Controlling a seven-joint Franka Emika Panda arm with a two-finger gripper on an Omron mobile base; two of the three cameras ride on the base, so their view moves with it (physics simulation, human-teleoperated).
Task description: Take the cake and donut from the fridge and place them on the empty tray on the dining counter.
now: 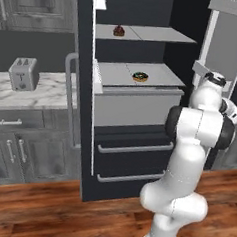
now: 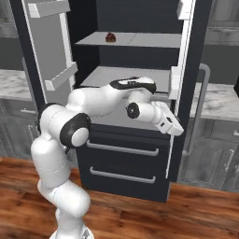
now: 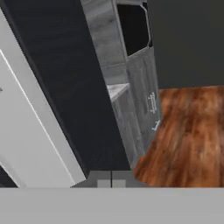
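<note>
The fridge (image 1: 131,141) stands with both doors swung wide and its light grey shelves showing. On the upper shelf sits the small maroon domed cake (image 1: 118,31) (image 2: 110,37). The ring donut (image 1: 140,77) with dark frosting lies on the shelf below. My arm bends across the front of the fridge, and my gripper (image 2: 179,131) hangs beside the right door's inner edge, below and to the right of the donut's shelf. In the hand view the fingertips (image 3: 111,183) sit together, shut on nothing, facing the black door edge and the floor. The tray and the dining counter are out of view.
A silver toaster (image 1: 23,74) stands on the marble wall counter (image 1: 47,93) left of the fridge. The open left door (image 1: 82,98) and right door (image 2: 191,70) flank the arm. Grey cabinets (image 3: 140,100) and wood floor (image 3: 188,131) lie beyond the right door.
</note>
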